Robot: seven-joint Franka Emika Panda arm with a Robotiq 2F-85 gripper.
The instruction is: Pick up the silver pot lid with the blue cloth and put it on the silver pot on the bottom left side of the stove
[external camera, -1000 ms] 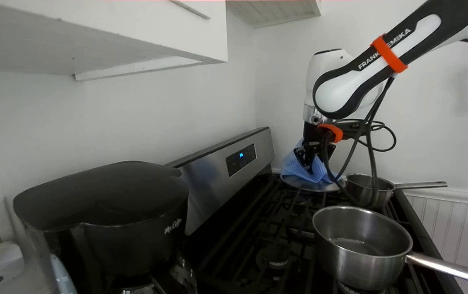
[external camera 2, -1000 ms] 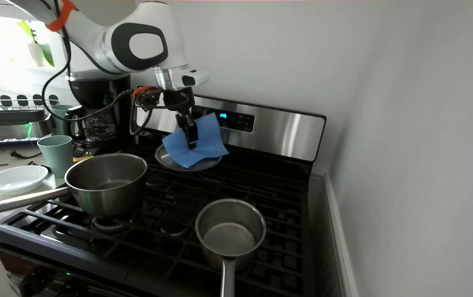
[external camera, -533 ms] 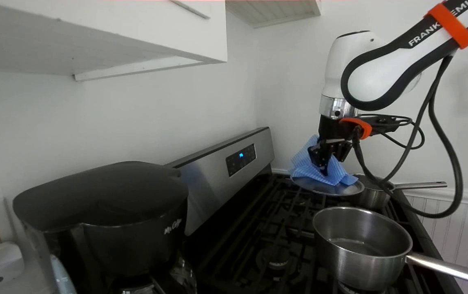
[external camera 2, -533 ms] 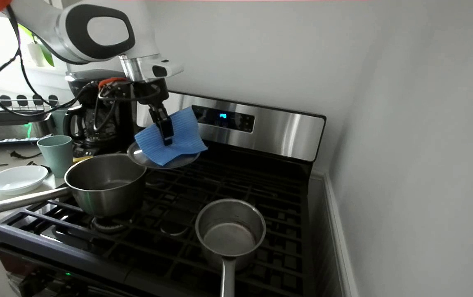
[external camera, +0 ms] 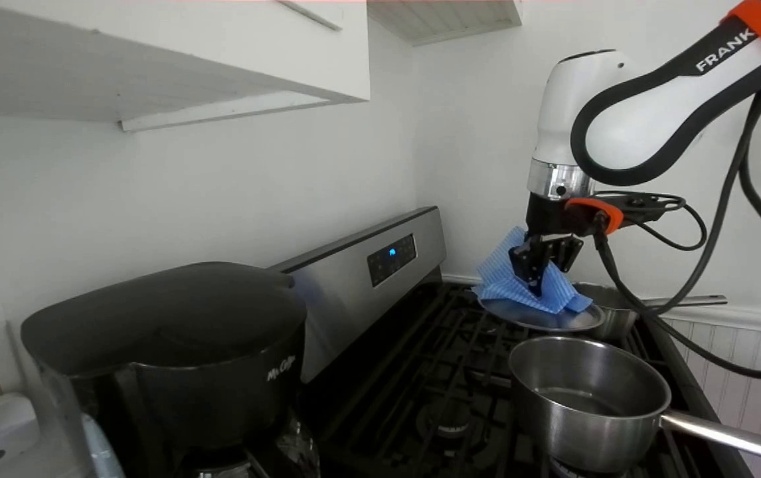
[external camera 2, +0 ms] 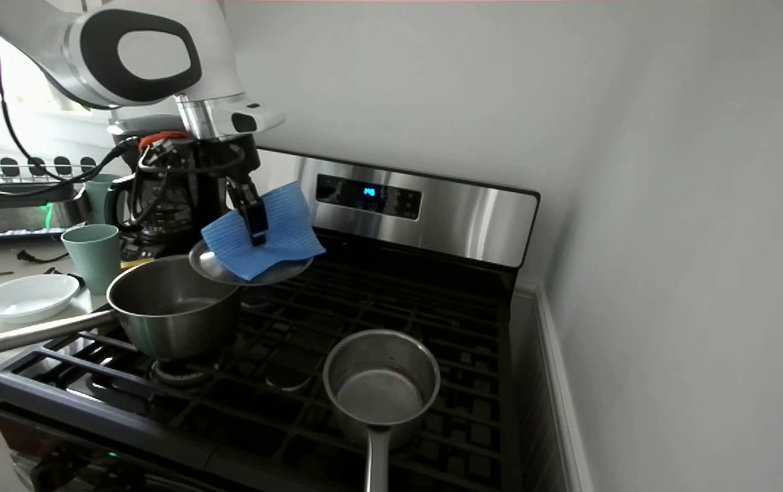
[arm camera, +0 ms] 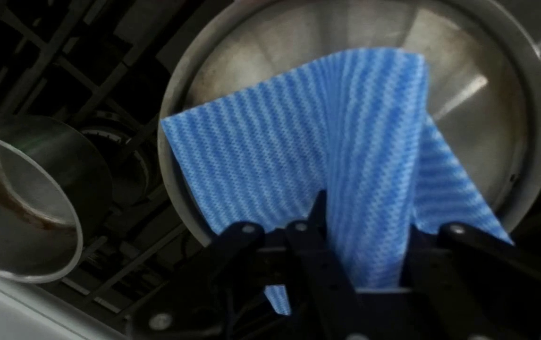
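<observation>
Fingers were clamped on the blue cloth; beneath it, the silver pot lid hung above the stove, near the silver pot.

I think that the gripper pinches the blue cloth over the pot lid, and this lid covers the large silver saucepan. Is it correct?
No, the large silver saucepan is uncovered in both exterior views; the gripper does pinch the blue cloth over the pot lid.

Gripper holds blue cloth over the silver lid; small pot at right.
</observation>
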